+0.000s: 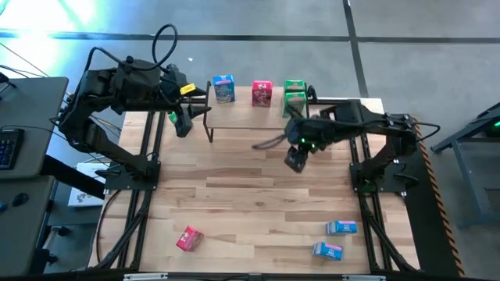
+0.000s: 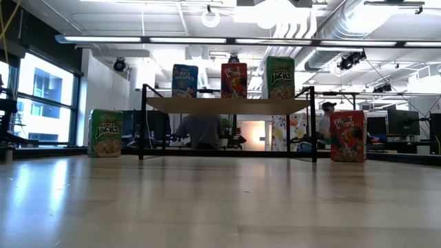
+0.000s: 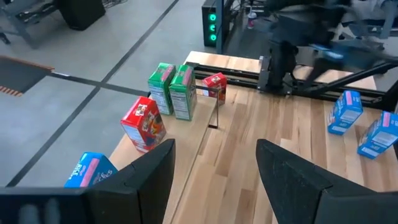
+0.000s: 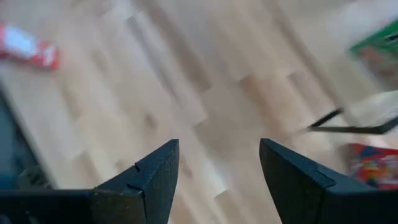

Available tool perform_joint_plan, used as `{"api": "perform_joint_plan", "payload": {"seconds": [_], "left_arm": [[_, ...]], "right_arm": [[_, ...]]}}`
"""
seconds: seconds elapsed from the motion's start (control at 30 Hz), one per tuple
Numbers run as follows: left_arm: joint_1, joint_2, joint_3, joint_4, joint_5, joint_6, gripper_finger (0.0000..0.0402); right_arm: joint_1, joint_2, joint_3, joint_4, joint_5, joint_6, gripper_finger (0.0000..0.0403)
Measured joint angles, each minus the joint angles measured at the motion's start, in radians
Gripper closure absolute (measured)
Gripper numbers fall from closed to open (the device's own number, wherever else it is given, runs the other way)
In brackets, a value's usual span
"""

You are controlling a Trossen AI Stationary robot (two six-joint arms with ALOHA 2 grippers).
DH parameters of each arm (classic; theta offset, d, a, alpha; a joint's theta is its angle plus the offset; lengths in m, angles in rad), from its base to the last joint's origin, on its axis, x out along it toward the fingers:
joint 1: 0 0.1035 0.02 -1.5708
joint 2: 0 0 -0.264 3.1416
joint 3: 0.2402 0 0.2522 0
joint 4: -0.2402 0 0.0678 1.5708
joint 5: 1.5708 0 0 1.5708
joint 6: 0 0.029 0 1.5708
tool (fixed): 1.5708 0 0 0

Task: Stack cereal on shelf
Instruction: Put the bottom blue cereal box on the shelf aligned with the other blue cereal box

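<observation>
The light-wood shelf [image 1: 250, 117] stands at the table's far edge. On it stand a blue box [image 1: 223, 88], a pink-red box [image 1: 262, 94] and green boxes [image 1: 294, 95]; the left wrist view shows two green ones [image 3: 173, 90] side by side. A green box [image 2: 105, 133] stands on the table left of the shelf and a pink-red one [image 2: 347, 136] to its right. A pink-red box [image 1: 188, 238] and two blue boxes [image 1: 341, 227] [image 1: 327, 250] lie near the near edge. My left gripper [image 1: 183, 125] [image 3: 214, 146] is open and empty at the shelf's left end. My right gripper [image 1: 295, 160] [image 4: 217, 146] is open and empty above the table, near the shelf's right end.
The shelf's black legs [image 1: 209, 129] stand on the plank table [image 1: 250, 195]. Black arm frames [image 1: 141, 179] run along the table's left and right sides. A person [image 2: 200, 131] sits in the room behind the shelf.
</observation>
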Motion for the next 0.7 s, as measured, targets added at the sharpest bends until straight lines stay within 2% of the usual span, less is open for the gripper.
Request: {"api": "perform_joint_plan", "payload": {"seconds": [0.2,0.7], "left_arm": [[0.000,0.000,0.000,-0.001,0.000,0.000,0.0186],[0.000,0.000,0.000,0.000,0.001,0.000,0.0186]], "right_arm": [[0.114,0.000,0.000,0.000,-0.062,0.062,0.0187],[0.423,0.000,0.000,0.000,-0.175,0.339,0.0187]]}}
